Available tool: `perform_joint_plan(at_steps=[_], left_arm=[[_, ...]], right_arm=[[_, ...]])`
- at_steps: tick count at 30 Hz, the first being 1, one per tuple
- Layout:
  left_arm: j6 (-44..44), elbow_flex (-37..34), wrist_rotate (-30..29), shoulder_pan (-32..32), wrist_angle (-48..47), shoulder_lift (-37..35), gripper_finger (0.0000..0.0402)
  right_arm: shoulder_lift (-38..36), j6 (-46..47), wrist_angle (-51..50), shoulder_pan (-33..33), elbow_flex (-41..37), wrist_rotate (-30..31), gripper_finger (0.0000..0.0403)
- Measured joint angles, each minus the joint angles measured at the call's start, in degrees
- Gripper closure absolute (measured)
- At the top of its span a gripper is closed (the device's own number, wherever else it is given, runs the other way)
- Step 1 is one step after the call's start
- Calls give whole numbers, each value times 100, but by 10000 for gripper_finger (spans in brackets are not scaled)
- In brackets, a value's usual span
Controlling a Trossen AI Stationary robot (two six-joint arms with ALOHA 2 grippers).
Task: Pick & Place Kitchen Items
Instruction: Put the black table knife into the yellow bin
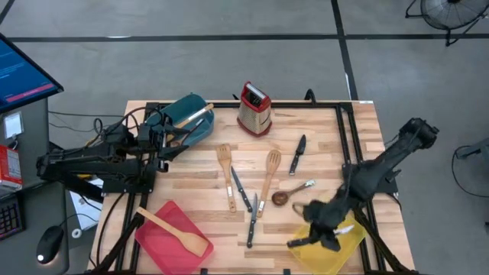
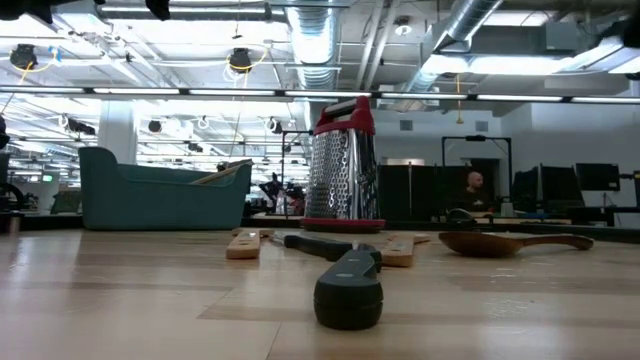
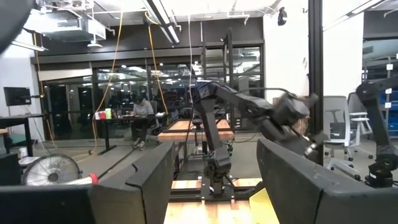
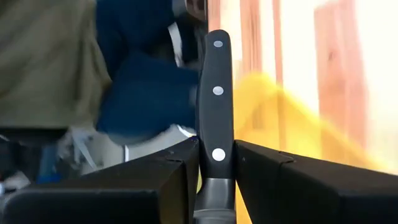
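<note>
Clamping a black-handled knife (image 4: 215, 106) between its fingers, right gripper (image 1: 327, 233) hangs over yellow bin (image 1: 348, 246), lower right of high view. Left gripper (image 1: 174, 141), fingers half open, waits beside teal bin (image 1: 200, 130), upper left.

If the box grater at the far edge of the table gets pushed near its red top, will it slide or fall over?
The grater stands upright, tall on a small base, so a push near the red top would probably tip it, not slide it. Its steel walls look stiff and unlikely to bend. Being hollow, it is likely light for its size, so even a soft push may move it.
</note>
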Motion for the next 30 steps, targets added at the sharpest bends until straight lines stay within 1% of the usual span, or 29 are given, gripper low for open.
perform_joint_plan(at_steps=[4,8,11,19,21,30], left_arm=[[-2,0,1,0,0,0,190],[-2,0,1,0,0,0,190],[-2,0,1,0,0,0,190],[-2,0,0,0,0,0,190],[-2,0,-1,0,0,1,190],[-2,0,-1,0,0,0,190]], right_arm=[[480,15,15,380,-1,-10,315],[748,86,-40,642,0,-4,314],[739,194,-213,743,-2,117,314],[329,161,-684,753,-4,1150,314],[308,116,-716,763,-2,1303,314],[851,59,-787,1130,-2,1350,314]])
